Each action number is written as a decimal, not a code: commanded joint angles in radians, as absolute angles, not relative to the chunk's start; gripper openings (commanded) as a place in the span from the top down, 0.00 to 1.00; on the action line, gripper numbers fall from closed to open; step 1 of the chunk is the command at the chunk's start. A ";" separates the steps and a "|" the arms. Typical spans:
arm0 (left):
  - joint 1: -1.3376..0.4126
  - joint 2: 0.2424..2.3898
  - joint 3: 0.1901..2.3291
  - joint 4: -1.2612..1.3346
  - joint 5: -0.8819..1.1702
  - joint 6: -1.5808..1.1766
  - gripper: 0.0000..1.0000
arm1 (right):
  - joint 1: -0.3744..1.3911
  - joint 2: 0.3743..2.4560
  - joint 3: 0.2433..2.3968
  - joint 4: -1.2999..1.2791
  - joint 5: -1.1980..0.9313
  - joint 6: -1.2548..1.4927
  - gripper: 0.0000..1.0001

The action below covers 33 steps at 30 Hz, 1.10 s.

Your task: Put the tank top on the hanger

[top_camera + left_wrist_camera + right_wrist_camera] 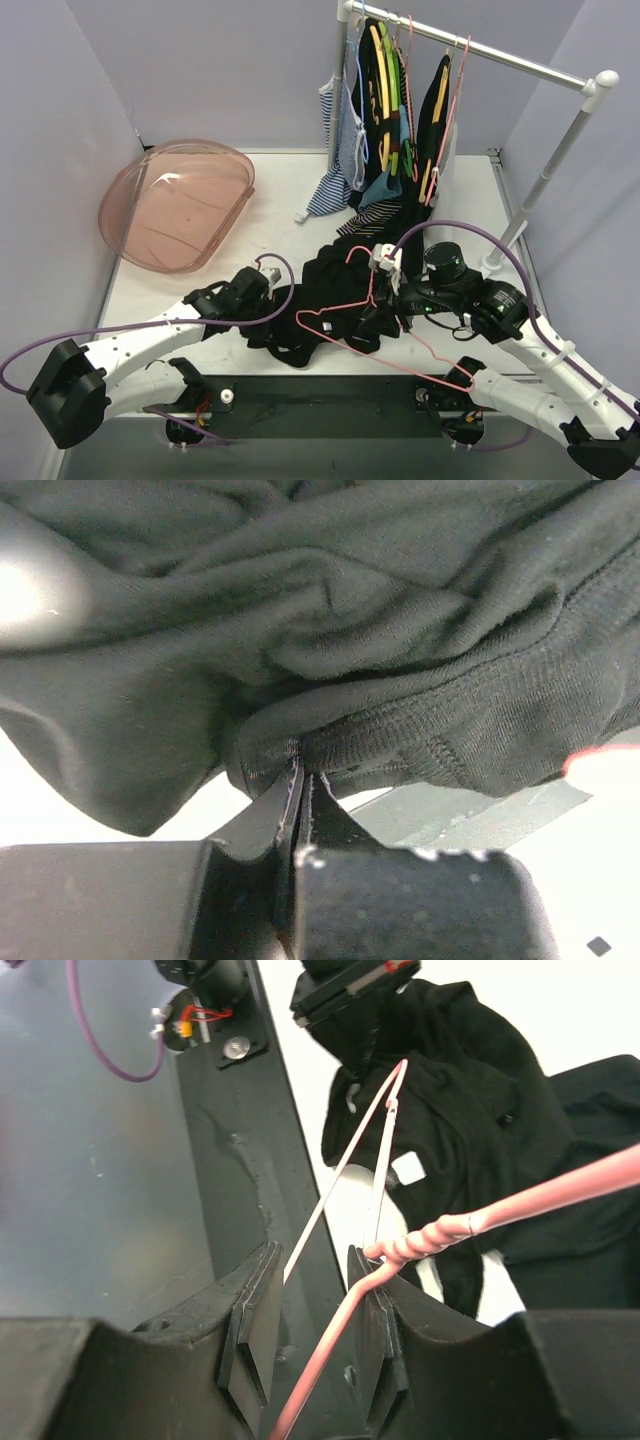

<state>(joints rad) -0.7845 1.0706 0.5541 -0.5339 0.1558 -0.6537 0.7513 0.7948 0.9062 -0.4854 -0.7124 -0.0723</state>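
Observation:
The black tank top (pixel 325 290) lies crumpled on the table between the arms. My left gripper (pixel 277 325) is shut on its hem; in the left wrist view the jaws (pixel 298 778) pinch a fold of the fabric (pixel 350 630). The pink hanger (pixel 385 355) lies tilted over the top, its hook toward the back. My right gripper (pixel 385 312) is closed on the hanger's neck. In the right wrist view the pink wire (pixel 420 1240) passes between the fingers (pixel 312 1305) and leans on the right pad. The top's white label (pixel 408 1168) shows there.
A pink translucent tub (pixel 180 205) lies at the back left. A clothes rail (pixel 480 48) at the back right carries garments on yellow and green hangers and a striped top (pixel 335 170). Its foot (pixel 495 265) stands near my right arm. A dark base plate (pixel 330 395) lines the near edge.

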 commanded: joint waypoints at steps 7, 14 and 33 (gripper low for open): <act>-0.787 0.974 0.739 -0.702 0.090 -0.623 1.00 | 0.756 0.854 0.871 -0.393 -0.845 -0.049 1.00; -0.787 0.956 0.782 -0.727 0.179 -0.612 1.00 | 0.756 0.936 0.877 -0.305 -0.847 -0.067 1.00; -0.759 0.924 0.983 -0.810 0.218 -0.548 1.00 | 0.831 1.177 0.709 0.458 -0.923 0.161 1.00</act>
